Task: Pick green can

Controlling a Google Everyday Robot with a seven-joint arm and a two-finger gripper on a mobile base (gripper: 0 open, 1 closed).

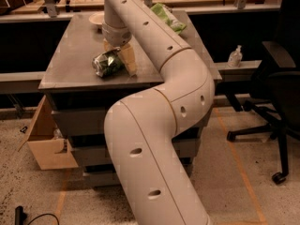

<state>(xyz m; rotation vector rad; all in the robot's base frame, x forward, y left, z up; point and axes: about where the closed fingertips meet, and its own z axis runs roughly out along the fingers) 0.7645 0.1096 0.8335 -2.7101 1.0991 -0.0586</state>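
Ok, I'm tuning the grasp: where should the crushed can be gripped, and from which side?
Probably across its dented middle, from above. The can lies on its side on the table, so its long flanks are exposed. The gripper hangs close over it.

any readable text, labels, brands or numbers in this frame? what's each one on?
Nothing legible anywhere.
Small crushed silver drink can with green and white print: lettering too blurred to read.
Bright-green crinkled snack bag: print unreadable.
Small clear pump bottle: label too small.
Gripper, low over the grey metal table right beside the can: no markings seen.
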